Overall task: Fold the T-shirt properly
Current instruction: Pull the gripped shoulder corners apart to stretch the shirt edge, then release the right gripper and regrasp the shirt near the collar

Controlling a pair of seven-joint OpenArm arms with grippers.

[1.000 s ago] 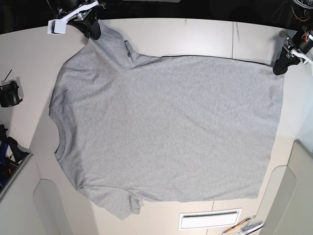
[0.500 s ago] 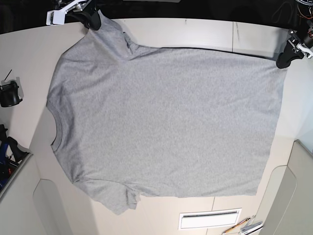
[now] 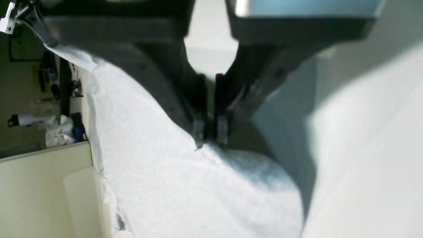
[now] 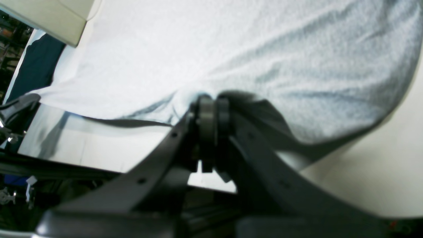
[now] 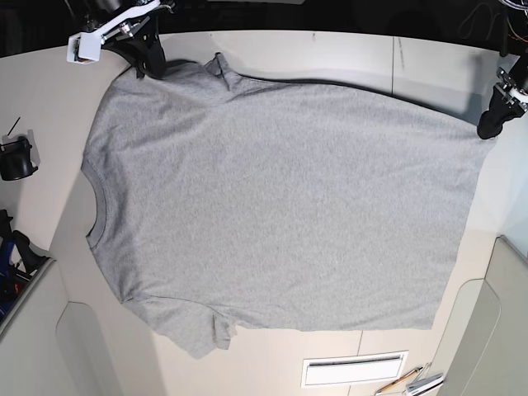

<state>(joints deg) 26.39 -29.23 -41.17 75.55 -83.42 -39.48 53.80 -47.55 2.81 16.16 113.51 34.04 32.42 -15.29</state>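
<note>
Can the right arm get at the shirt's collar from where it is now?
Probably not yet. The right gripper has its jaws shut on the T-shirt at the far sleeve. The collar lies uncovered on the table, so the path looks free, but it would have to let go first.

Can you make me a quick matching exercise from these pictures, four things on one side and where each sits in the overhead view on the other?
1. T-shirt
2. right gripper
3. left gripper
4. black cup

A. top left, pinching a sleeve
B. spread flat across the table
C. far left edge
D. right edge, pinching the hem corner

Pairs: 1-B, 2-A, 3-D, 4-C
</note>
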